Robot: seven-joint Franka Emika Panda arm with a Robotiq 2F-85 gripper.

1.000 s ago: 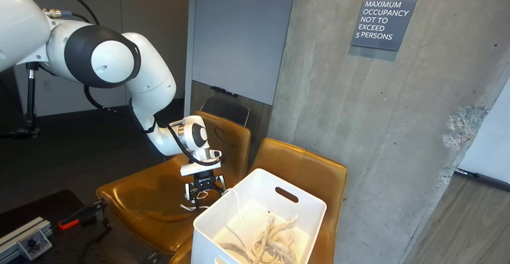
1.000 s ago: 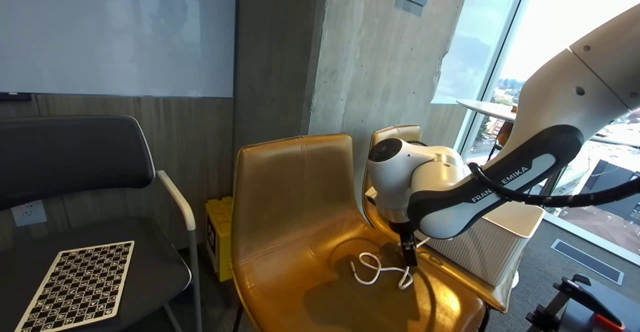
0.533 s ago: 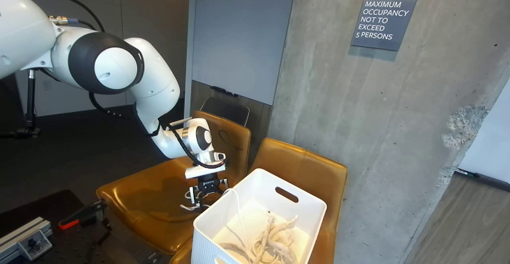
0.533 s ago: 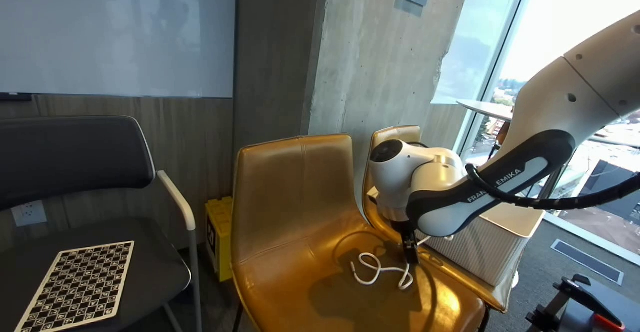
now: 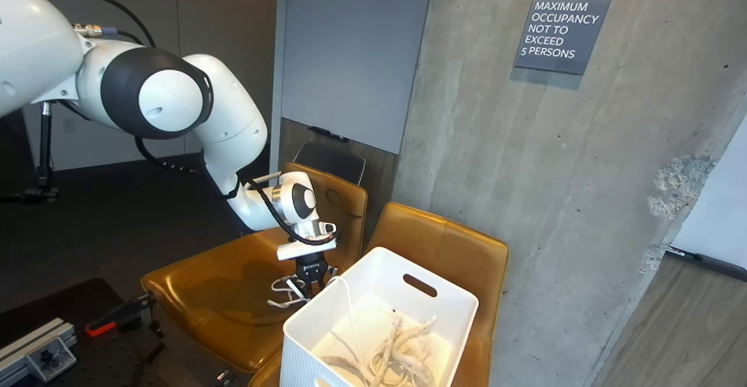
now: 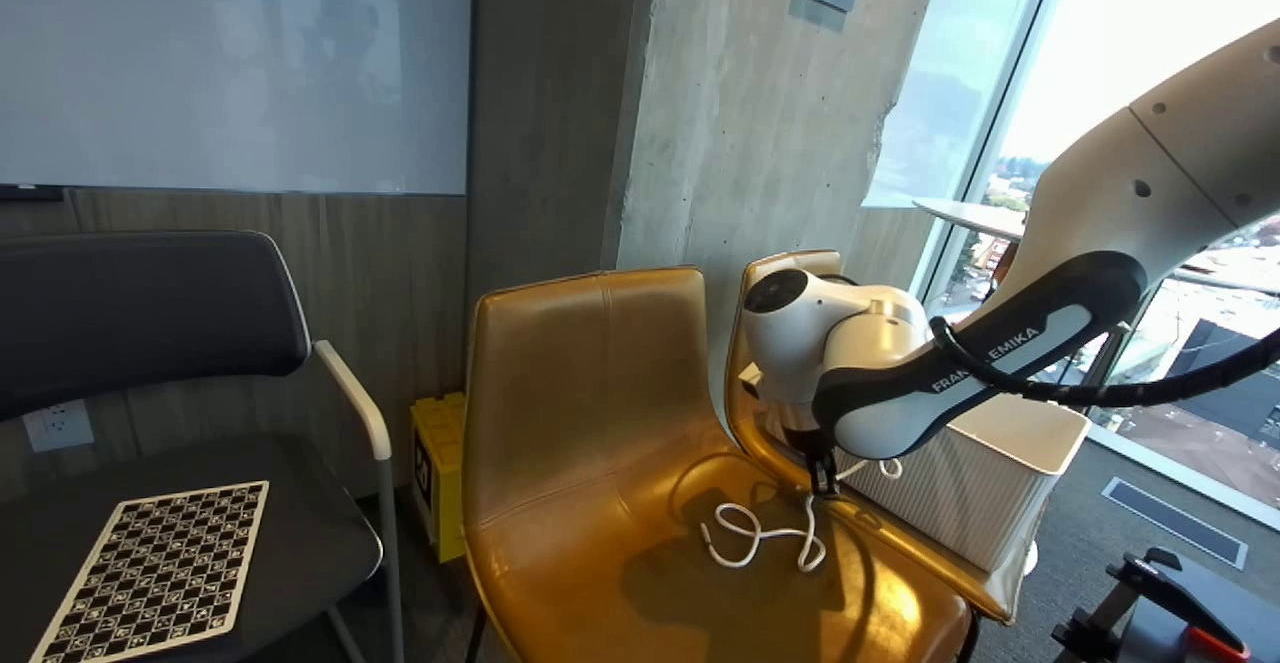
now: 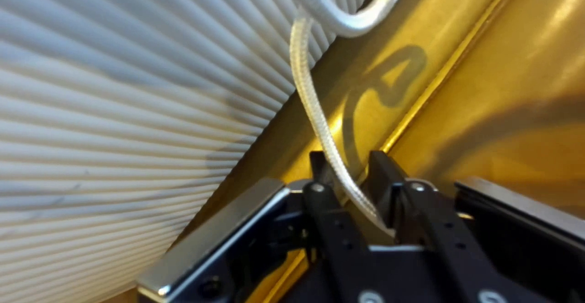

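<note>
Wrist view: see the gripper (image 7: 351, 159) with fingers apart by a narrow gap, and the white cord (image 7: 307, 88) slanting down through it toward the palm, with open space visible beside it. Cannot tell about contact between cord and either finger deeper in. Trace one end in loose curls on the seat of a brown chair (image 6: 590, 373) in an exterior view, rising from there to the fingers; beyond them, find a small loop near the ribbed wall of the white bin (image 7: 128, 124). Note also a thin strand (image 5: 350, 308) over the bin's rim in an exterior view, perhaps part of the same cord, with pale ropes (image 5: 385, 346) lying inside.

Seemingly at the point of taking hold. Centre the cord in the gap before bringing the fingers together, and catch it on the flat of the pads, not at their very ends. Expect soft, limp handling and some sideways slip. Squeeze slowly and evenly, without pressing into the chair or nudging the bin. Check for a single thickness between the pads rather than a doubled loop, and watch the curls for drag or snagging
</note>
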